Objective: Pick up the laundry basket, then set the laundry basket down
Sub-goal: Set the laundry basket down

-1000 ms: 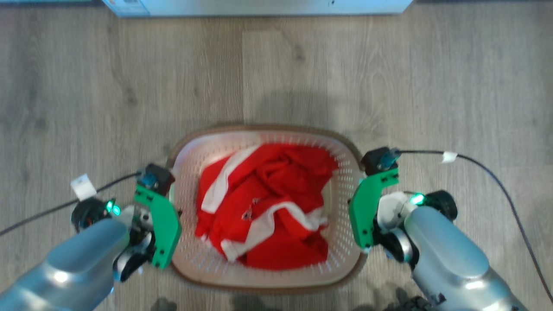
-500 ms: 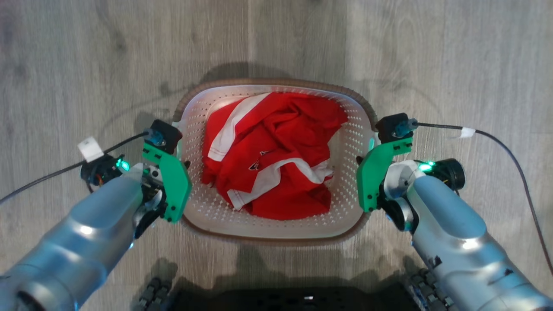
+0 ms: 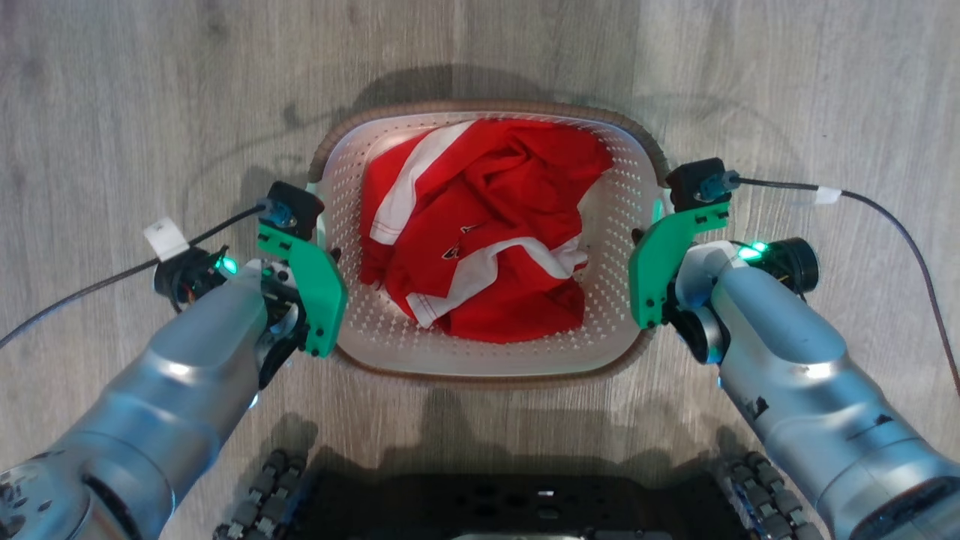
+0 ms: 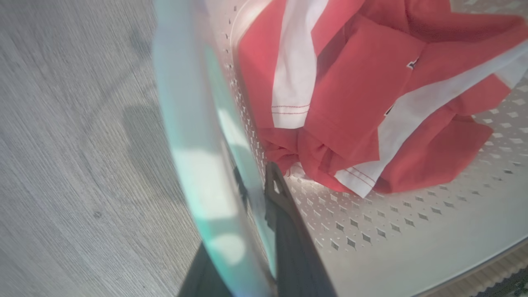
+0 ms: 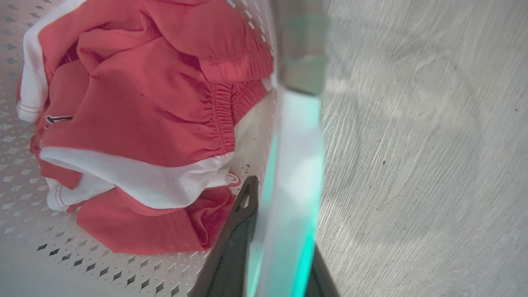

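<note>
The laundry basket (image 3: 480,358) is white and perforated with a brown rim, and it hangs between my two arms in the head view, throwing a shadow on the floor. A crumpled red and white garment (image 3: 480,225) lies inside it. My left gripper (image 3: 321,268) is shut on the basket's left handle (image 4: 194,165), with one dark finger (image 4: 284,222) inside the wall and the other outside. On the opposite side, my right gripper (image 3: 646,251) is shut on the right handle (image 5: 295,156). One of its fingers (image 5: 235,239) is inside next to the garment (image 5: 136,119).
Grey wood-look floor (image 3: 150,112) lies all around the basket. My dark wheeled base (image 3: 525,502) runs along the bottom edge of the head view. Black cables trail off each wrist, to the left (image 3: 90,289) and to the right (image 3: 885,217).
The head camera has tilted down, so the basket sits higher in the picture and my base has come into view. Both grippers stay clamped on the handles.
</note>
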Controlling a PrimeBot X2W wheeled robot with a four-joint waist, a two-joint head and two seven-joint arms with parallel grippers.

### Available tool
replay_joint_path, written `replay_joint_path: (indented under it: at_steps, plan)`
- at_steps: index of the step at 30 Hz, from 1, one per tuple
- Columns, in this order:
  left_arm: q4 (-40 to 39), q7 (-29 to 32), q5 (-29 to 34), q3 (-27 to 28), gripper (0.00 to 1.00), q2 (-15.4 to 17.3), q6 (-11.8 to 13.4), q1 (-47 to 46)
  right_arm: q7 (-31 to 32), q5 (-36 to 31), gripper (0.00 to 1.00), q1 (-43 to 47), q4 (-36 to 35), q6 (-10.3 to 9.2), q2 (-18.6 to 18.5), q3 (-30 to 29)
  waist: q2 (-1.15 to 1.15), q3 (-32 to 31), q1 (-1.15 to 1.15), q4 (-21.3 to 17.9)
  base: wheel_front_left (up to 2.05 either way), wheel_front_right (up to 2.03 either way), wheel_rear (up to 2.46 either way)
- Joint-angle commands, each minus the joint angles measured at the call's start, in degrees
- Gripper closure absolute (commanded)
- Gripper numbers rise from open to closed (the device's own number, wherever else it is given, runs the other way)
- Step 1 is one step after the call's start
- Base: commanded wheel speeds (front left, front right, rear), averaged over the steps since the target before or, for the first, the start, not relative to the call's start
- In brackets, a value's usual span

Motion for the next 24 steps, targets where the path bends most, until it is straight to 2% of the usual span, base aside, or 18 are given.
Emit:
replay_joint_path:
  at_steps: [1, 9, 24]
  plan:
    - [-1.08, -0.29, 0.30, -0.74, 1.00, -0.45, -1.38, 0.20, -1.01, -0.06, 1.00, 0.67, -1.80, 1.24, 2.41, 2.08, 0.00, 0.36, 0.00, 0.28, 0.00, 0.00, 0.00]
    - [0.17, -1.77, -1.26, -1.34, 1.00, -1.92, -1.39, -1.54, -2.47, 2.53, 1.00, -1.48, 3.14, 1.24, 2.42, 4.81, 0.00, 2.11, 0.00, 1.34, 0.00, 0.00, 0.00]
    - [1.39, -3.34, -0.99, -1.59, 1.00, -2.95, -1.39, -2.12, -3.57, 5.52, 1.00, -3.22, 7.50, 1.24, 2.42, 7.87, 0.00, 3.34, 0.00, 2.08, 0.00, 0.00, 0.00]
